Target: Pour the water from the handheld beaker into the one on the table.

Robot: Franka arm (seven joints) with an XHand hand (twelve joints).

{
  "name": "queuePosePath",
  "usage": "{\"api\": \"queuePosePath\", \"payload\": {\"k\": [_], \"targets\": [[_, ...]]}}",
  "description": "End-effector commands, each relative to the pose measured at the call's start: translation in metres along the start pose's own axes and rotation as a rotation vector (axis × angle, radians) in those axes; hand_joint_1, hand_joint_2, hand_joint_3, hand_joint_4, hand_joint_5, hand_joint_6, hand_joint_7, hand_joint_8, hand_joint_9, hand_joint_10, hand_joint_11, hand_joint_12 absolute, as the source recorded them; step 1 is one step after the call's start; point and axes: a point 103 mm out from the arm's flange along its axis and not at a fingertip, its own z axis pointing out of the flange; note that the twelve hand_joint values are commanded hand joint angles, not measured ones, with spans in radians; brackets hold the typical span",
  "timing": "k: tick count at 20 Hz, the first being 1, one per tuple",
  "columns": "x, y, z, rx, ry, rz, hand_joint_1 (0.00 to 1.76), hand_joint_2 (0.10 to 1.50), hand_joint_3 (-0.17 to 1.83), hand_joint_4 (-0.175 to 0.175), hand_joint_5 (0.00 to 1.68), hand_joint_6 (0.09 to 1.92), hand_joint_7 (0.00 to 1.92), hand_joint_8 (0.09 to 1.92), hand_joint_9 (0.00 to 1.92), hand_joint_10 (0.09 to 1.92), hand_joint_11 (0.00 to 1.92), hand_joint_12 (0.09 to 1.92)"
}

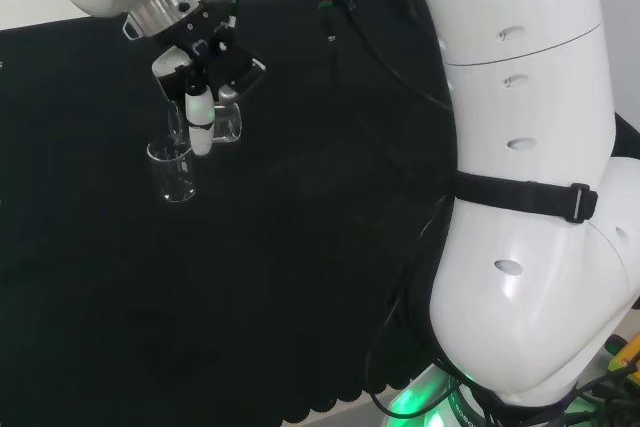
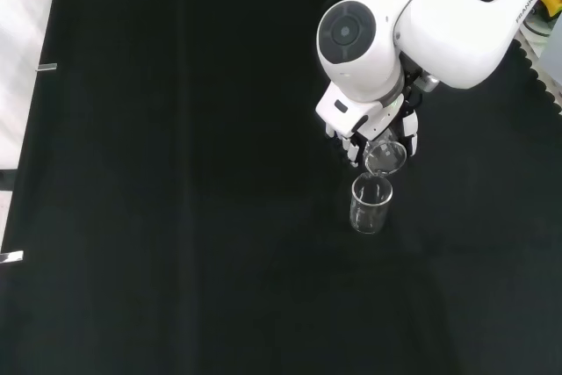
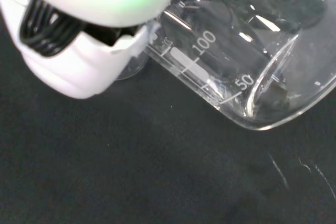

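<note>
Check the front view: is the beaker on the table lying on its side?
No. The beaker on the table stands upright on the black cloth, its open rim facing up, just below the hand and its handheld beaker.

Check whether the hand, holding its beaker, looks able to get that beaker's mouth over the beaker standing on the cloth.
Probably yes. The hand holds the tilted beaker right beside the standing beaker, whose mouth is open, with only bare black cloth around them.
</note>
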Motion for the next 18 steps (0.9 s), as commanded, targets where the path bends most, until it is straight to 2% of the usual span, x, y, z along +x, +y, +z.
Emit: {"api": "queuePosePath", "payload": {"k": [1, 11, 18], "targets": [[0.0, -0.001, 0.0, 0.003, -0.012, 0.004, 1.43, 0.64, 0.56, -0.175, 1.38, 0.37, 1.47, 0.3, 1.43, 0.38, 1.1, 0.84], [0.002, -0.002, -0.003, -0.001, -0.021, 0.006, 1.43, 0.64, 0.57, -0.175, 1.37, 0.41, 1.45, 0.34, 1.41, 0.43, 1.12, 0.82], [0.009, 0.001, -0.011, 0.02, -0.058, 0.02, 1.43, 0.64, 0.57, -0.175, 1.36, 0.42, 1.44, 0.35, 1.4, 0.44, 1.12, 0.82]]}}
